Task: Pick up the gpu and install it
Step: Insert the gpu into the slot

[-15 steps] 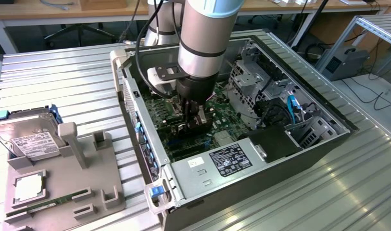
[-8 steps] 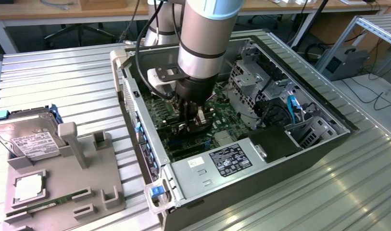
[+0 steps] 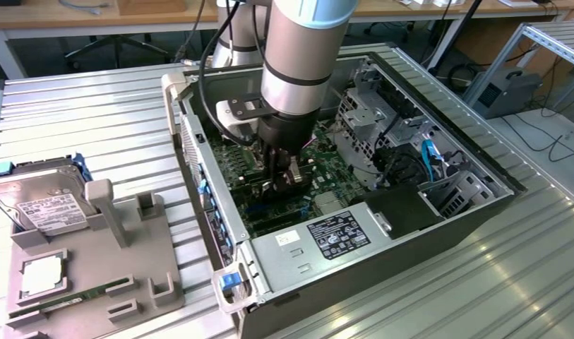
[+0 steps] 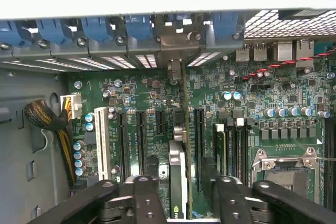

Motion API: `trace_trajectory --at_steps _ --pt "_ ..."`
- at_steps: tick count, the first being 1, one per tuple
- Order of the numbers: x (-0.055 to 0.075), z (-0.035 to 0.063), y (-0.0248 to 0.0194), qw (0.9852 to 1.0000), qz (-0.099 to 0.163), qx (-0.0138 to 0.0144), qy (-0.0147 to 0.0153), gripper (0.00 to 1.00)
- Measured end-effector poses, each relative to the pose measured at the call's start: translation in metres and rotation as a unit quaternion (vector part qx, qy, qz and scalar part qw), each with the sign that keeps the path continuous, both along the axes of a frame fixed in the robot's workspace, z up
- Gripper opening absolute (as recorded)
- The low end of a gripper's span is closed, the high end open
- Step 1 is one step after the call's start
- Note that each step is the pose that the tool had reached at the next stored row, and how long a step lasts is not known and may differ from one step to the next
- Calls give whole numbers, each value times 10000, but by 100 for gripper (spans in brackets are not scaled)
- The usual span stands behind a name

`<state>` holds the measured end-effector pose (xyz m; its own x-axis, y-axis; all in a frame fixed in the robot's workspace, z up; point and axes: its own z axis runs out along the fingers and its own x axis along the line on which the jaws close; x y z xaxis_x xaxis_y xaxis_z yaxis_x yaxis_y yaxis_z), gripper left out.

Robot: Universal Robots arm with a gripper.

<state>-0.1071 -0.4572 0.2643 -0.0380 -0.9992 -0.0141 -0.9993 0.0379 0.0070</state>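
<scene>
GPU's between the end effector's fingers, down inside the case.
On the counter (image 3: 70, 113), I see the open case (image 3: 381, 275) with the arm reaching in over the motherboard (image 4: 273, 98). The gpu (image 4: 178, 174) stands edge-on among the expansion slots, can't tell if seated. The end effector (image 4: 181, 203) is closing on it.

There is one gpu (image 4: 177, 174), one hard drive (image 3: 44, 205), one RAM stick (image 3: 70, 300).
</scene>
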Motion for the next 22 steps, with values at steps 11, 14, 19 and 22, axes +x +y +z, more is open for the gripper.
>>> trace_trajectory --at_steps 11,14,19,22 --pt "-6 -26 0 10000 0 -1 0 27" --pt "-24 -38 -1 10000 0 -2 0 27" --pt "-38 -50 0 10000 0 -1 -2 27" --pt "-52 -50 0 10000 0 0 -5 27"
